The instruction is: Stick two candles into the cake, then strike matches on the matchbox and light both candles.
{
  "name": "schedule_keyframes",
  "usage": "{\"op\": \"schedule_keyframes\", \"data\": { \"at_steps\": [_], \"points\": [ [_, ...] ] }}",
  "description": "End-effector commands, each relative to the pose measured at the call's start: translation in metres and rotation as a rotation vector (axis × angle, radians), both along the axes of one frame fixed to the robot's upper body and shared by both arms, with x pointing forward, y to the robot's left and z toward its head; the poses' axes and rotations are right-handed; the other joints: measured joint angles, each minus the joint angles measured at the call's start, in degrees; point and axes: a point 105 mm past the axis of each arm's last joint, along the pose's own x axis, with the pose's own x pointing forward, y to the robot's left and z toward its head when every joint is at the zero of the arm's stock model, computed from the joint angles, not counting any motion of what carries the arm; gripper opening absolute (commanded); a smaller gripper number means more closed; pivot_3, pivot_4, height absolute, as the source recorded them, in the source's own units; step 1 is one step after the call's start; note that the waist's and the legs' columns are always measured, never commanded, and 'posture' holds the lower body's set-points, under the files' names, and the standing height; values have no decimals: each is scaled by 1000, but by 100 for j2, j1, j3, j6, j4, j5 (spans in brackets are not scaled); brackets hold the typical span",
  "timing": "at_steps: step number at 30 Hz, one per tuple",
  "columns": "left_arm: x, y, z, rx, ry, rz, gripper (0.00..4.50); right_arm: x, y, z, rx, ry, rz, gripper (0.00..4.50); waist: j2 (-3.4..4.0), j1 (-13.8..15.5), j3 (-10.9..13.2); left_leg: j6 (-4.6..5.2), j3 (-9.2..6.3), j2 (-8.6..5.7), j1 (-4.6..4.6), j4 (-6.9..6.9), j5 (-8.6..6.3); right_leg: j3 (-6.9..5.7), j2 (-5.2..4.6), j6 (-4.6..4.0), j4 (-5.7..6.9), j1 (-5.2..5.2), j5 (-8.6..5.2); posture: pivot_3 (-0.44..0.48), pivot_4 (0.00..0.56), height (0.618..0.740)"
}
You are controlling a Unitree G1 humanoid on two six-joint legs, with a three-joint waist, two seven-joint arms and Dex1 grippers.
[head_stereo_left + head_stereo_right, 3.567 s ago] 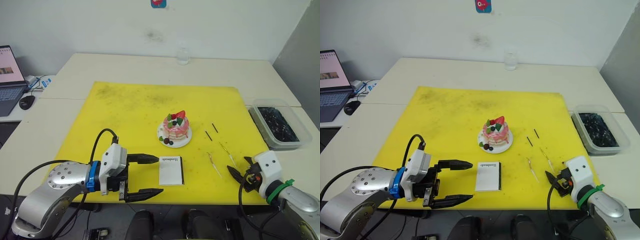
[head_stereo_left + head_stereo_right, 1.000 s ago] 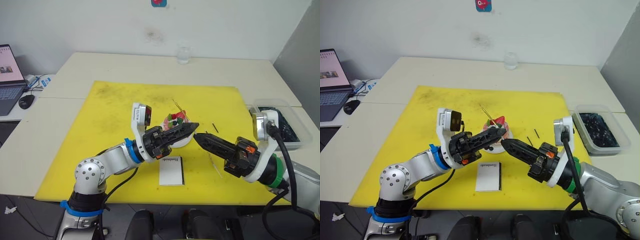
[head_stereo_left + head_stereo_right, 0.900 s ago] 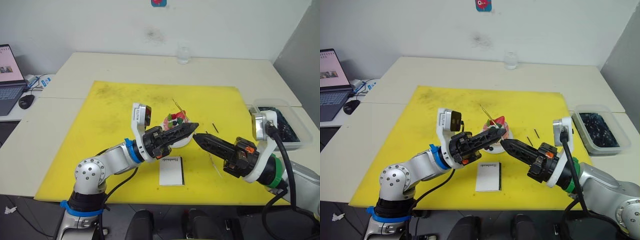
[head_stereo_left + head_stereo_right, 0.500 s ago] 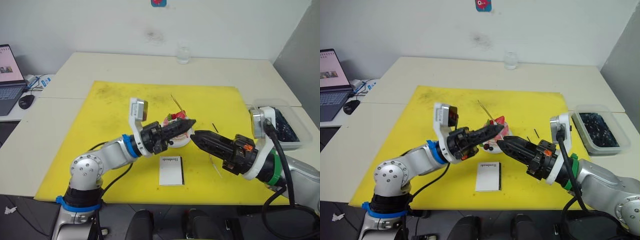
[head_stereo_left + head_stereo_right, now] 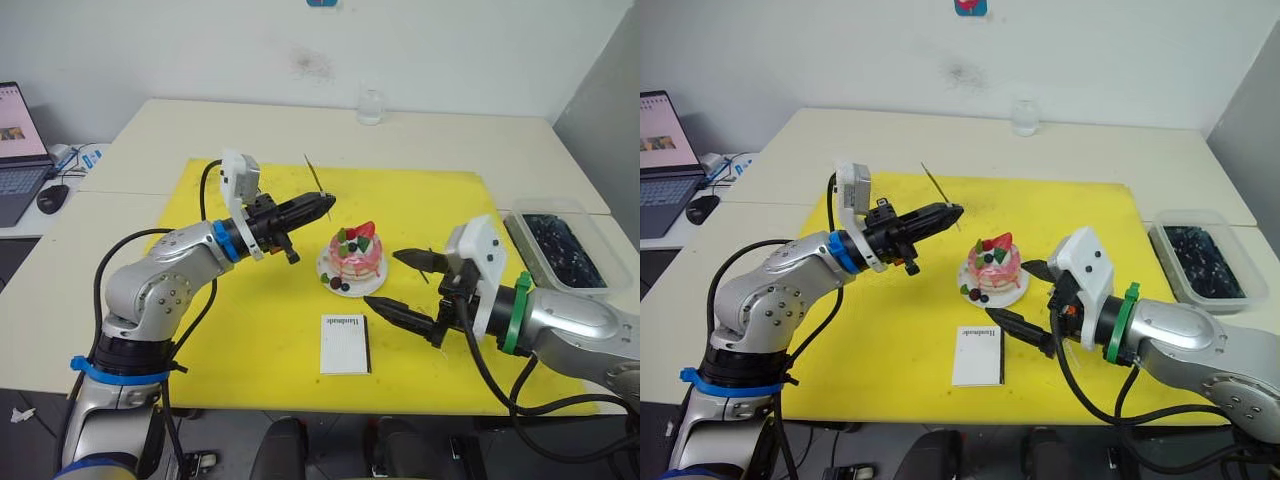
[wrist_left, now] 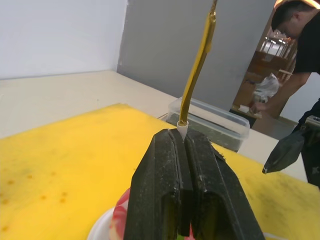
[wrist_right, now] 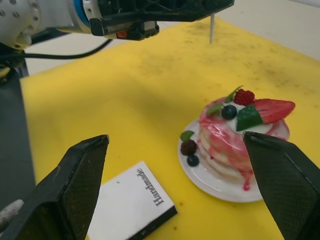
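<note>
The left gripper has its jaws clamped on a candle, held up beside the cake; the right gripper, jaws wide apart, waits near the matchbox. A tilted thrust could bend the thin candle.

You've got the pink cake on its plate — matchbox flat just in front of it, one candle raised behind-left of it.
</note>
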Motion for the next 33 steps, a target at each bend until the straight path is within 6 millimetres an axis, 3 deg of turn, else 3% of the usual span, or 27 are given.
{"op": "schedule_keyframes", "data": {
  "at_steps": [1,7,23,33],
  "points": [
    [-1,-6,-6,43,-57,-33,0,-1,3,3,-7,-51,2,4463,-1,0,0,0,0,0,0,0,0,-1,0,0,1,0,0,0,150,740],
    [4,-5,-23,92,-83,-19,0,0,3,-1,-10,-61,-18,4463,0,-2,0,0,0,2,0,2,0,-5,0,2,8,-1,1,0,150,740],
    [7,-5,-45,108,-73,15,0,-4,6,-5,-7,-75,-36,4463,0,-7,0,0,-4,1,2,5,0,-4,1,4,16,0,2,0,150,740],
    [14,-6,-41,53,-53,36,0,-6,7,-7,-4,-67,-39,4463,-1,-7,0,1,-4,0,3,10,1,-6,1,6,23,1,3,0,150,740]
  ]
}}
